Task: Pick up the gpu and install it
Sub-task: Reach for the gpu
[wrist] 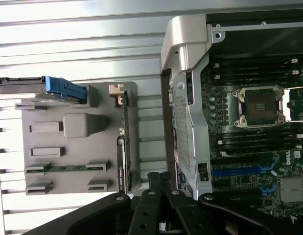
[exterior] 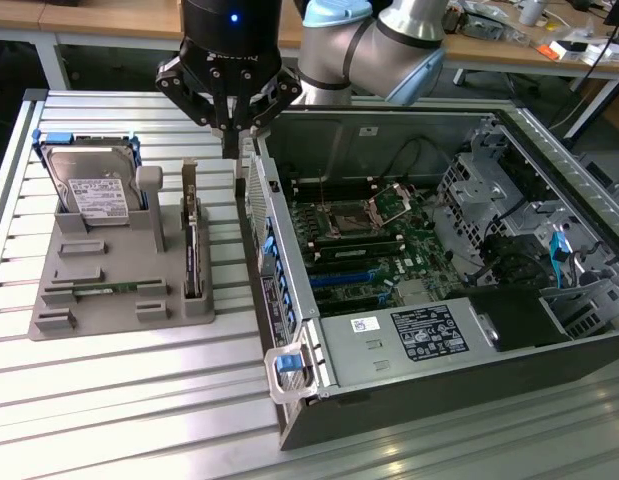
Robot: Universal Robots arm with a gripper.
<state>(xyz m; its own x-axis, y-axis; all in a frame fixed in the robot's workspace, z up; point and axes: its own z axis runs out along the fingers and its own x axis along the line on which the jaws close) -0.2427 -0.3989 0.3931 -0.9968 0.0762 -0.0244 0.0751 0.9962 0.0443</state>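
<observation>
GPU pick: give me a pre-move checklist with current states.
1. gpu standing on edge in the grey fixture: ok.
2. end effector empty: ok.
3. end effector open for a grasp: not ok, shut.
4. end effector lined up over the gpu: not ok, it hangs over the gap beside the computer case wall.
5. blue expansion slots unoccupied: ok.
6. computer case side open: ok.

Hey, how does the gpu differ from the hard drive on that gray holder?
The hard drive is a silver box with a white label; the gpu is a thin dark card. The hard drive stands farther from the case than the gpu. Both stand on edge in the holder.
</observation>
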